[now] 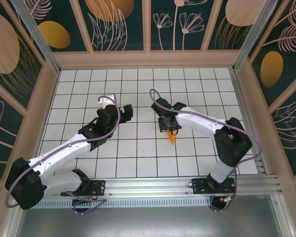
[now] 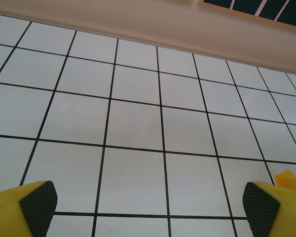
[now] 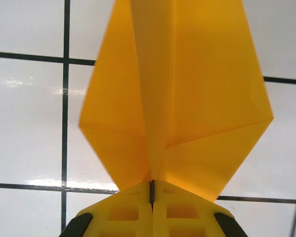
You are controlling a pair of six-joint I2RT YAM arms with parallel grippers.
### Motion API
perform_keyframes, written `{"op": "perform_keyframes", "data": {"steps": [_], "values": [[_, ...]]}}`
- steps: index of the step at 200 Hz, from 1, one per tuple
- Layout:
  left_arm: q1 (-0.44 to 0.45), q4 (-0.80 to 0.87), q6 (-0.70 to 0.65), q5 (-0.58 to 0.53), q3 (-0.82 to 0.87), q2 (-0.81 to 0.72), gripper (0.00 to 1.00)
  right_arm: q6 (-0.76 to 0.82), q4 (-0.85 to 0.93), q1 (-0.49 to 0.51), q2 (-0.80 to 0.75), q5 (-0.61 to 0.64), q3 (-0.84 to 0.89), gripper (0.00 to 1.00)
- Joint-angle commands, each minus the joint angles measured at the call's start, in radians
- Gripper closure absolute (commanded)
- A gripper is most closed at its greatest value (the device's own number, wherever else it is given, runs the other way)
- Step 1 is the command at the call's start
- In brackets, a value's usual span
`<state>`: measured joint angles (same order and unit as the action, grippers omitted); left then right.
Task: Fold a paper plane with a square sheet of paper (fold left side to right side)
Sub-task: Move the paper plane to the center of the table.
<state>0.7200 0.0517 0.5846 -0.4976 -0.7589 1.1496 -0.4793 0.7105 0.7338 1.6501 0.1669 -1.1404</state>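
The paper plane (image 3: 187,89) is bright orange, folded, with two wings spreading from a centre crease. My right gripper (image 3: 152,190) is shut on that crease, the yellow fingers pressed together around the keel. From above, a small orange tip of the paper plane (image 1: 172,138) pokes out below the right gripper (image 1: 168,129) near the table's middle. My left gripper (image 1: 124,112) hovers to the left of it, about two tiles away. In the left wrist view the left gripper (image 2: 149,207) is wide open over bare tiles, its black fingertips (image 2: 37,207) far apart with nothing between them.
The white gridded table (image 1: 138,153) is boxed in by a wooden frame (image 1: 148,59) at the back and patterned walls on both sides. An aluminium rail (image 1: 153,190) carrying both arm bases runs along the near edge.
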Motion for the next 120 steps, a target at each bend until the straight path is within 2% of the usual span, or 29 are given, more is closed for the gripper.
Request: {"op": "perform_keyframes", "data": {"steps": [1,39,96,120], "values": [[0.003,-0.026,0.009,0.014,0.003,-0.008,0.02,0.023,-0.152,-0.073,-0.049,-0.249,0.091,1.00],[0.004,-0.026,0.009,0.029,-0.006,0.008,0.01,0.047,-0.134,-0.118,-0.009,-0.249,0.107,0.98],[0.004,-0.026,0.009,0.044,-0.018,0.025,0.02,0.041,-0.102,-0.124,-0.008,-0.224,0.081,0.72],[0.003,-0.027,0.008,0.046,-0.021,0.031,0.02,0.038,-0.103,-0.125,-0.019,-0.225,0.081,0.67]]}}
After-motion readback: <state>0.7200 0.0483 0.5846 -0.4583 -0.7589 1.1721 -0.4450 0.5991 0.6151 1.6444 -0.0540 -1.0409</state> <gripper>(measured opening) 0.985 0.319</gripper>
